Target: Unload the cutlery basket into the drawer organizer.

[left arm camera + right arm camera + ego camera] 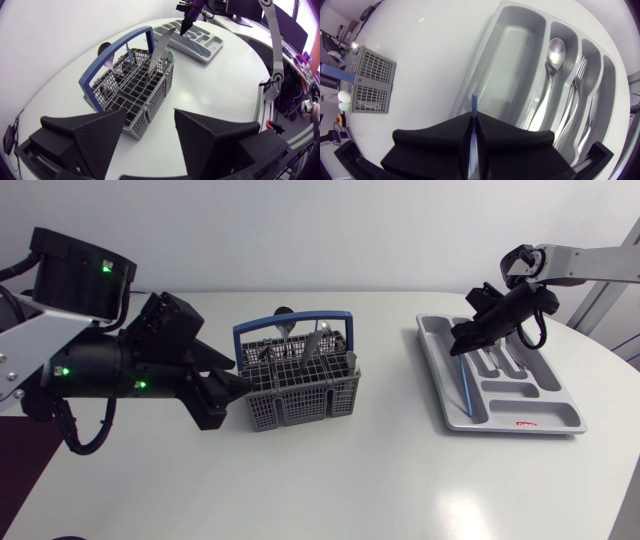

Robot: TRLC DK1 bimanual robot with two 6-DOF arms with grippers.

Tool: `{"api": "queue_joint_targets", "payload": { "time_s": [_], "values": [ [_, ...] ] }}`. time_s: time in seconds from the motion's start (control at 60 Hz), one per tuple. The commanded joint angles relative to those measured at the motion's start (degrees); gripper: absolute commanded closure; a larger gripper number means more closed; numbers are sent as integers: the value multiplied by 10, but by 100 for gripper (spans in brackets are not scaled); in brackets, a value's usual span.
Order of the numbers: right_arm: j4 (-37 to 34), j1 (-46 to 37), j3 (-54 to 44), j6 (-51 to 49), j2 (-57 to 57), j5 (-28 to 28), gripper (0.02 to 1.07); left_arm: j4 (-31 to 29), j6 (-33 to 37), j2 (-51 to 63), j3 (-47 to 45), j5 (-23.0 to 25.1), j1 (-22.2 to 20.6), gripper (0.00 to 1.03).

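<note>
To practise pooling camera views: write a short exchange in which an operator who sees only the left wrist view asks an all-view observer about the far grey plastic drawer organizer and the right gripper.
Operator: From the left wrist view I cannot see into the grey plastic drawer organizer. Is anything in it?
Observer: Yes, a silver metal spoon lies in one narrow compartment, and a silver metal fork in the next.
Operator: Is the matte black right gripper holding something?
Observer: It is shut on a thin blue utensil, at the organizer's widest compartment.
</note>
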Motion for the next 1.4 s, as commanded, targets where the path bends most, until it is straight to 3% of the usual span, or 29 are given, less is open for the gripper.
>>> {"api": "queue_joint_targets", "payload": {
  "time_s": [0.0,0.167,0.217,0.233,0.35,0.567,0.867,1.15,1.383],
  "values": [
    [12,2,22,24,29,-2,98,5,3,8,-11,-3,-5,23],
    [33,-1,37,44,47,0,74,7,3,8,-13,-5,-11,23],
    [40,1,33,46,44,2,54,11,4,12,-14,-11,-17,20],
    [45,2,27,47,38,4,42,13,5,14,-14,-13,-20,20],
    [84,6,-26,45,-11,11,18,19,5,16,-15,-13,-20,20],
    [220,34,-237,10,-229,-4,17,20,8,2,-30,-13,-20,20],
    [306,141,-452,2,-461,-66,17,22,7,-6,-35,-13,-21,20],
    [403,276,-540,34,-502,-76,17,20,6,-10,-37,-22,-26,20],
    [495,370,-567,65,-481,-48,17,19,7,-13,-40,-27,-23,20]
  ]
}}
